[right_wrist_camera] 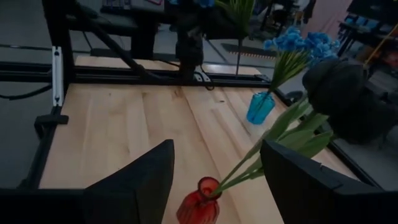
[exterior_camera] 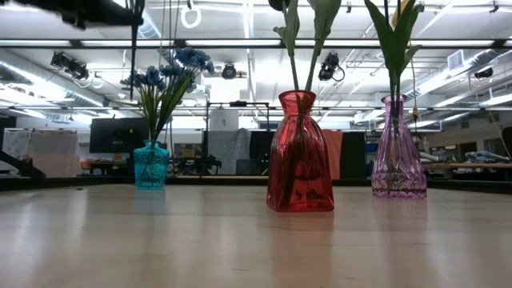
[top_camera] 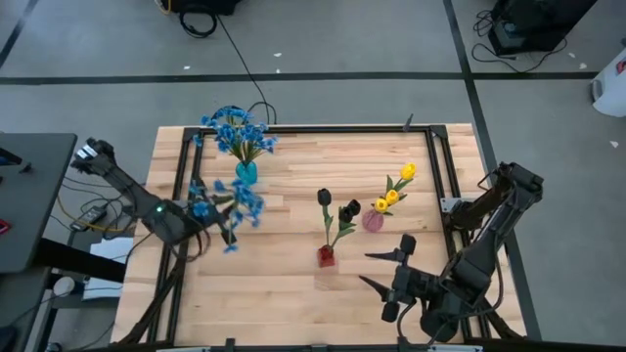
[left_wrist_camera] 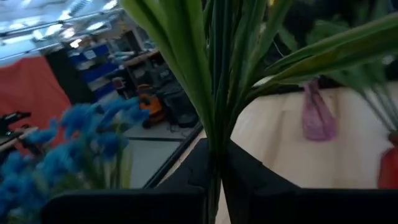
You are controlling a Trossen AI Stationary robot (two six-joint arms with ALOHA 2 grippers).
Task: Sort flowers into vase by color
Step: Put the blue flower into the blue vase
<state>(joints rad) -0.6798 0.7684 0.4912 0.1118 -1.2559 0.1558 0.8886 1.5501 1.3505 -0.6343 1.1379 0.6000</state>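
Note:
My left gripper [top_camera: 201, 217] is above the table's left part, shut on a flower with blue blossoms [top_camera: 235, 200] and long green leaves [left_wrist_camera: 186, 56]. Just beyond it a blue vase [top_camera: 245, 173] holds more blue flowers [top_camera: 235, 132]. At mid-table a red vase [top_camera: 326, 256] holds three dark tulips [top_camera: 337, 203]. A pink vase [top_camera: 373, 221] holds yellow tulips [top_camera: 393, 191]. My right gripper [top_camera: 364, 268] hangs open at the near right. It points toward the red vase [right_wrist_camera: 199, 208], which is short of its fingers, and touches nothing. My left gripper pinches the blue flower's green stem [left_wrist_camera: 214, 165], below the leaves, between its two fingers. The fingers come level from the table's left side and lie across the stem. The flower is lifted clear of the table, leaves and blossoms rising above the fingers.
A dark metal frame [top_camera: 435, 147] runs round the wooden table top [top_camera: 293, 303]. The red and pink vases stand in the table's middle band. Bare wood lies along the near edge, left of the right gripper.

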